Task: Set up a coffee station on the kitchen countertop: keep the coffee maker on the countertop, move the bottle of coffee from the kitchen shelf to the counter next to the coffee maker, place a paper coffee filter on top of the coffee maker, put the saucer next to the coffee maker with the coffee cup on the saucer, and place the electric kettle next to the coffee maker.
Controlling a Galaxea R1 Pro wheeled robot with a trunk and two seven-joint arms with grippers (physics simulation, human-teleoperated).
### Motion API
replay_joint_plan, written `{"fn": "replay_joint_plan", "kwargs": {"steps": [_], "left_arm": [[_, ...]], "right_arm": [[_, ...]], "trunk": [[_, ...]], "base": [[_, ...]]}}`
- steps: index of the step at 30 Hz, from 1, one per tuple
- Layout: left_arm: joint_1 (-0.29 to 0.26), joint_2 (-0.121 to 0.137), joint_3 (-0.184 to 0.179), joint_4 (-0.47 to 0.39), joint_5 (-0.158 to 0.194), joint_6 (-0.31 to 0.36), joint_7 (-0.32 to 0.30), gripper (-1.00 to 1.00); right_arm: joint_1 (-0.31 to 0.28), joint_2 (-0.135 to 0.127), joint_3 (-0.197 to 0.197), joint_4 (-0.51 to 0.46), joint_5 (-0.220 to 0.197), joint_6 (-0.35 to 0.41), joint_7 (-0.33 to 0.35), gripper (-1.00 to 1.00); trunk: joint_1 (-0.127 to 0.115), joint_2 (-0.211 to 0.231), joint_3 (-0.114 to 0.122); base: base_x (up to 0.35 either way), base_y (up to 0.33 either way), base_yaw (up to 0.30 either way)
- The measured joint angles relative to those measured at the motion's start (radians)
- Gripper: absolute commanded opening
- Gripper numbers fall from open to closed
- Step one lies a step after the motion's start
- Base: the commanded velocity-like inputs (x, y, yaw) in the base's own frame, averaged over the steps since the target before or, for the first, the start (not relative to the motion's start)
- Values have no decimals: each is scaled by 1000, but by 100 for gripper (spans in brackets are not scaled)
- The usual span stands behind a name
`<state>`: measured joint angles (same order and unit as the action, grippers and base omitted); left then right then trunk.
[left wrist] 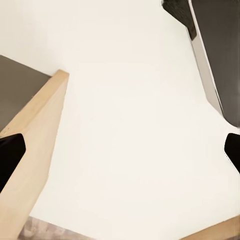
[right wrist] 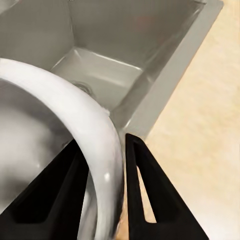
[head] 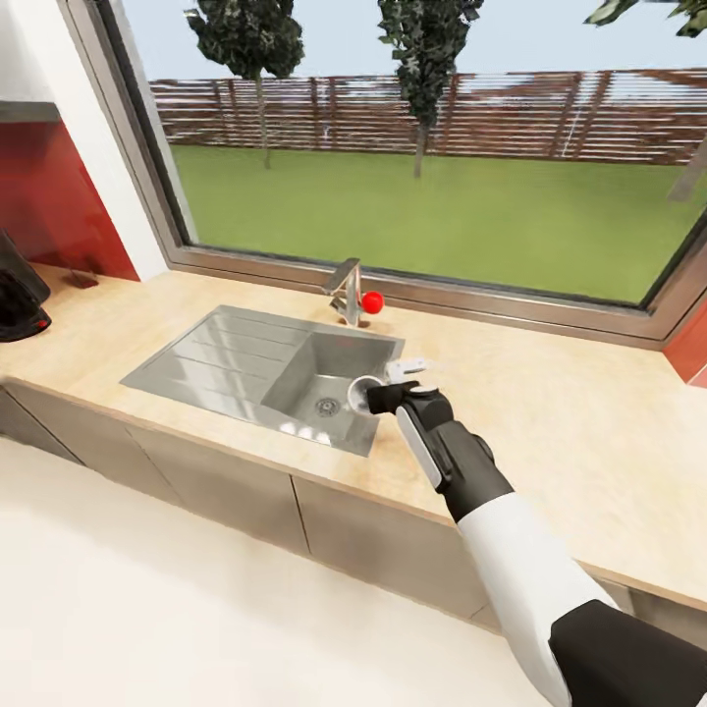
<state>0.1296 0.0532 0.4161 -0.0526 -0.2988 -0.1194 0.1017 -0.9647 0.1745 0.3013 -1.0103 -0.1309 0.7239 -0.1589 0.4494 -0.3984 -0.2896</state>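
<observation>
Right jaws (right wrist: 105, 185) pinching coffee cup (right wrist: 95, 130) rim | over sink (head: 226, 353) | left jaws (left wrist: 120, 150) spread

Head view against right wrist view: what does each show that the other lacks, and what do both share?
Head view alone: the window with lawn and fence, the faucet, a red ball, the sink's drainboard, and a dark appliance at the far left of the counter.

Right wrist view alone: the right end effector with its fingers pinching the coffee cup by its rim, one inside, one outside.

Both: the sink basin with its drain, the kitchen countertop, and the cup held over the basin.
</observation>
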Motion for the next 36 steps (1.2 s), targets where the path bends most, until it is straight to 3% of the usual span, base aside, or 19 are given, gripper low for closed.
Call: {"fn": "replay_joint_plan", "kwargs": {"steps": [36], "left_arm": [[-9, -5, 0, 0, 6, 2, 0, 100]], "right_arm": [[1, 0, 13, 1, -1, 0, 0, -100]], "trunk": [[0, 0, 41]], "base": [[0, 0, 210]]}}
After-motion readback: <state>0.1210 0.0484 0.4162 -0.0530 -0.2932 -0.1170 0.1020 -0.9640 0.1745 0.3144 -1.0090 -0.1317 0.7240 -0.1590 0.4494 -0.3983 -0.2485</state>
